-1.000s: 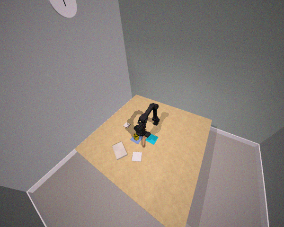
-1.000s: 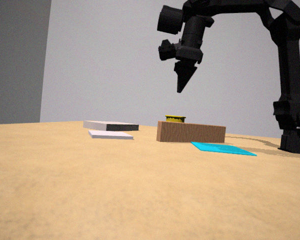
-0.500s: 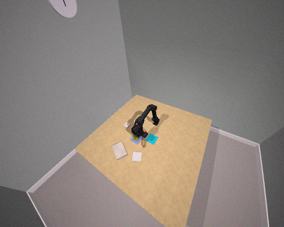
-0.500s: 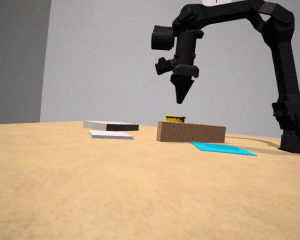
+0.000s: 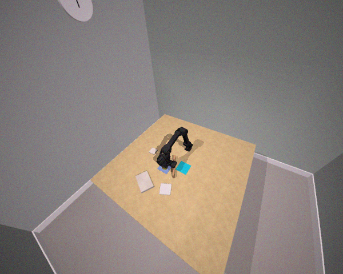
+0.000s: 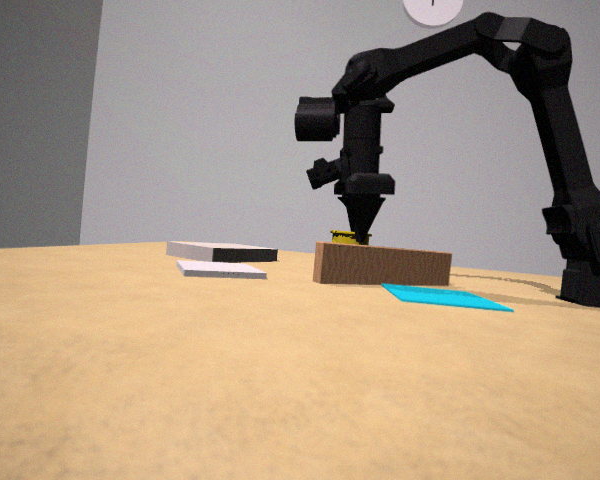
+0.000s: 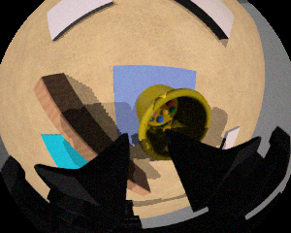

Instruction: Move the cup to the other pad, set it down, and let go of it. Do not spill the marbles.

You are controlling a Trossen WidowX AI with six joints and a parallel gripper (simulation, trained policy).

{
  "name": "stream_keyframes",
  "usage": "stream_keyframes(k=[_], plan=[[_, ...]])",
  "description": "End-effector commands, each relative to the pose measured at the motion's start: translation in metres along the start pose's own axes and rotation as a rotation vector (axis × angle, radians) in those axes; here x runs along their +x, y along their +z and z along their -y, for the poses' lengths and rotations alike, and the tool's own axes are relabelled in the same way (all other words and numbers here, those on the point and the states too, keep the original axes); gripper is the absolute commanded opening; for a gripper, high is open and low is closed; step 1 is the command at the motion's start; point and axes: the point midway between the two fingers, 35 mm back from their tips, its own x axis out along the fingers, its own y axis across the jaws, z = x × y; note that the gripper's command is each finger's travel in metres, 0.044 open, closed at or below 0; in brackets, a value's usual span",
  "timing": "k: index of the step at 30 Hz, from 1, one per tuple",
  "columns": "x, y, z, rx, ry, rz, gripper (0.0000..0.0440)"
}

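Observation:
The yellow cup (image 6: 343, 238) (image 7: 150, 99) stands on the blue pad (image 5: 167, 172) (image 7: 128, 80). Several coloured marbles (image 7: 161, 117) lie inside it. The cyan pad (image 5: 183, 168) (image 6: 440, 297) (image 7: 57, 145) bears nothing but shadow. My gripper (image 6: 362, 241) (image 7: 146, 135) points down at the cup, partly open, with nothing gripped. In the wrist view one fingertip overlaps the cup's mouth and the other is left of its rim. Whether either touches the cup I cannot tell. The block hides the cup's lower part in the exterior view.
A wooden block (image 5: 173, 173) (image 6: 383, 264) (image 7: 74, 112) stands on edge between the two pads. A thick white box (image 5: 144, 181) (image 6: 189, 250) and a thin white square (image 5: 165, 189) (image 6: 217, 268) lie beyond the blue pad. A small white item (image 5: 152, 150) (image 7: 230, 138) lies on the cup's other side.

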Motion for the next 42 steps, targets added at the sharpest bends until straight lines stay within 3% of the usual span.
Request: stream_keyframes(k=[1,7,14,42], plan=[[0.018,-0.002,0.001,-0.028,0.005,-0.025,0.0168],[0.040,-0.004,0.000,-0.094,0.024,-0.040,0.0162],[0.047,-0.007,0.001,-0.190,0.028,-0.053,0.0000],[-0.023,-0.006,-0.031,-0.360,0.058,0.007,0.0012]])
